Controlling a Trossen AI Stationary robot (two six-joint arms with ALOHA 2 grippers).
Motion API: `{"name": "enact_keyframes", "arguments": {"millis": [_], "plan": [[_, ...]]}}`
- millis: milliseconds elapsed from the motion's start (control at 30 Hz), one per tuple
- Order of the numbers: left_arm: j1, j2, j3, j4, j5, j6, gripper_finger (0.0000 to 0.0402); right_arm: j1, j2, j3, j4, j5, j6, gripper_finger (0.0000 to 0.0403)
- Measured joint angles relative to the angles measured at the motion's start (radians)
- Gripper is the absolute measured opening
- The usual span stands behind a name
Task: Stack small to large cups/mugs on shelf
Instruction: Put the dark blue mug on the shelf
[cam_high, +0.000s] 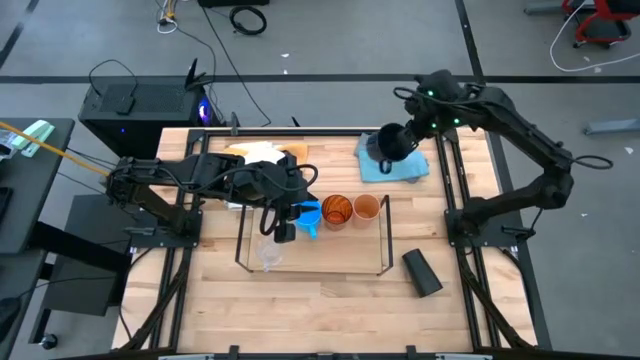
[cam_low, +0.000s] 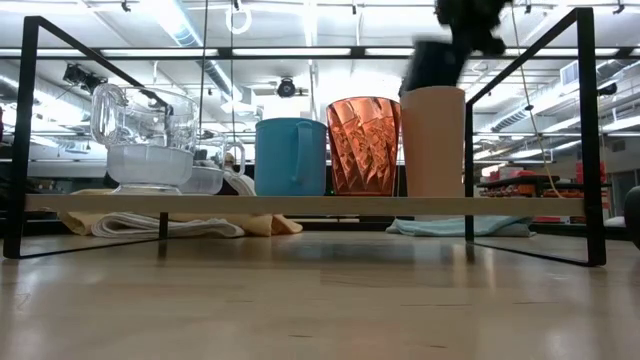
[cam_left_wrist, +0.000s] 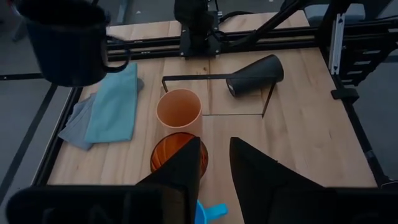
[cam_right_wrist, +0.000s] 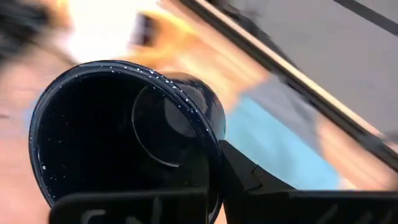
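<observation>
On the wooden worktop (cam_high: 330, 300) stands the wire shelf (cam_high: 243, 240), carrying clear cups (cam_low: 150, 135), blue mug (cam_low: 290, 155), amber tumbler (cam_low: 363, 145) and orange cup (cam_low: 433, 140). The left tool (cam_high: 284, 226) hovers open above the blue mug. The right tool (cam_right_wrist: 214, 165) grips the navy mug (cam_right_wrist: 124, 134) over the blue cloth (cam_high: 400, 165).

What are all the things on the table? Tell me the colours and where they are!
Wire shelf: one, black, middle of the table.
Clear cups: at least two, see-through, shelf's left end.
Light-blue mug: one, on the shelf, beside the clear cups.
Amber tumbler: one, orange-red, next to the blue mug.
Small orange cup: one, pale orange, right of the tumbler.
Black cup: one, lying on its side off the shelf's right end.
Blue cloth: one, far right of the table.
Yellow and white cloths: behind the shelf.
Navy mug: one, speckled, held over the blue cloth.
Left gripper: open, above the shelf.
Right gripper: holding the navy mug.
</observation>
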Motion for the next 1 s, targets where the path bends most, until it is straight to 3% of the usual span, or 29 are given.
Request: {"name": "enact_keyframes", "arguments": {"millis": [167,300,467,733,1000], "plan": [[0.0,0.0,0.0,-0.001,0.0,0.02,0.0087,0.292,0.018,0.125,0.032,-0.021,0.144,0.0015],[0.0,0.0,0.0,-0.03,0.0,0.03,0.0085,0.557,0.053,0.175,0.07,0.037,0.257,0.0015],[0.0,-0.014,0.0,-0.073,0.0,0.031,0.0093,0.753,0.127,0.17,0.122,0.074,0.354,0.0015],[0.044,-0.103,0.0,-0.101,-0.001,0.045,0.0091,0.788,0.333,0.191,0.299,-0.008,0.306,0.0015],[0.104,-0.198,0.002,-0.156,-0.008,0.04,0.0093,0.729,0.546,0.408,0.267,-0.079,0.25,0.0015]]}}
